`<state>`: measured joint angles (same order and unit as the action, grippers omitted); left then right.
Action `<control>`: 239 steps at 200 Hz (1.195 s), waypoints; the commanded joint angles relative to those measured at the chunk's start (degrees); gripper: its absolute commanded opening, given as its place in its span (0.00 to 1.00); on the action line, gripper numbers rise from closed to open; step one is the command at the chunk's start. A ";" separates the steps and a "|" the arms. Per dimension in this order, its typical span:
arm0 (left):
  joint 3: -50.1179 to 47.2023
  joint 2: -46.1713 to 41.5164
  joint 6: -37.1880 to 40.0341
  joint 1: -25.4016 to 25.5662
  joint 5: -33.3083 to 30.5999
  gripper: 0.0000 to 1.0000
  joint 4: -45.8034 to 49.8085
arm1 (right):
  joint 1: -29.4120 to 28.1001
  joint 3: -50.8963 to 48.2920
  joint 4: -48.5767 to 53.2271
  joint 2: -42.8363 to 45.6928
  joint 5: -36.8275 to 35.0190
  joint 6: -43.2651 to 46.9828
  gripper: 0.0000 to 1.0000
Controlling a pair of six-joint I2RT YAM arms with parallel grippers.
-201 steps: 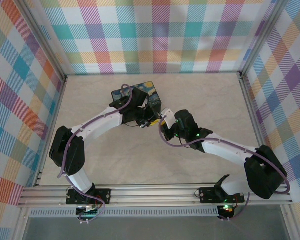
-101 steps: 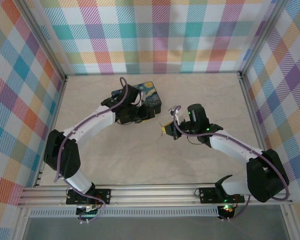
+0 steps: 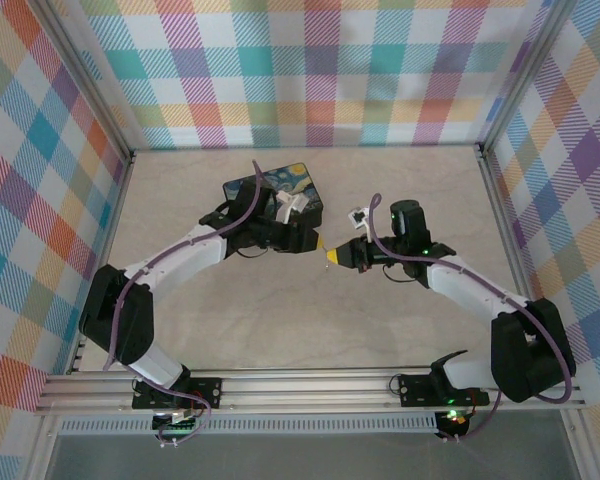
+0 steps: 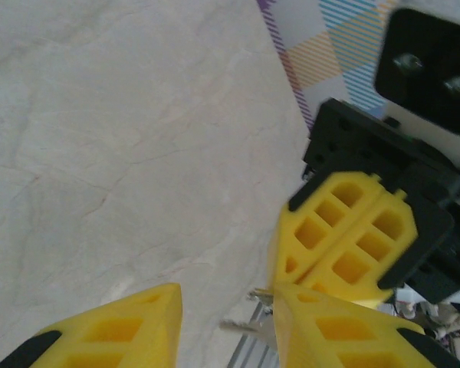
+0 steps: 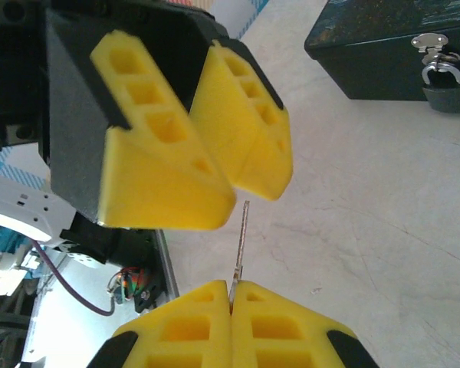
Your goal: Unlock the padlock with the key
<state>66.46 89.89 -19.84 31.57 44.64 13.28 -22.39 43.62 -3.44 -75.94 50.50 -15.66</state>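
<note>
Seemingly marbled table (image 3: 280, 320); plaid walls (image 3: 320, 80); padlock (image 5: 447, 92) on box (image 5: 368, 46).

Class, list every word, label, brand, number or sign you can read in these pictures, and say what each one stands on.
No text can be read in these pictures.
Box lid: painted swirls, no words.
Padlock: no mark on its body can be made out.
White tag on the right arm: dark print, too small to read.
</note>
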 commanded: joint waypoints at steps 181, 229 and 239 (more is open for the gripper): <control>2.01 1.60 2.84 -0.37 2.52 0.35 -0.40 | 0.42 2.17 -3.99 -1.98 5.75 -2.90 0.00; 1.05 1.13 1.01 -0.28 4.64 0.32 -3.69 | 0.33 1.85 -6.13 -2.87 5.94 -3.91 0.00; 0.87 0.97 0.95 -0.28 4.83 0.30 -3.78 | 0.33 1.98 -6.47 -3.13 6.10 -4.20 0.00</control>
<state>66.70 91.44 -18.48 31.57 47.53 11.62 -22.09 44.21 -7.16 -78.30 54.33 -19.25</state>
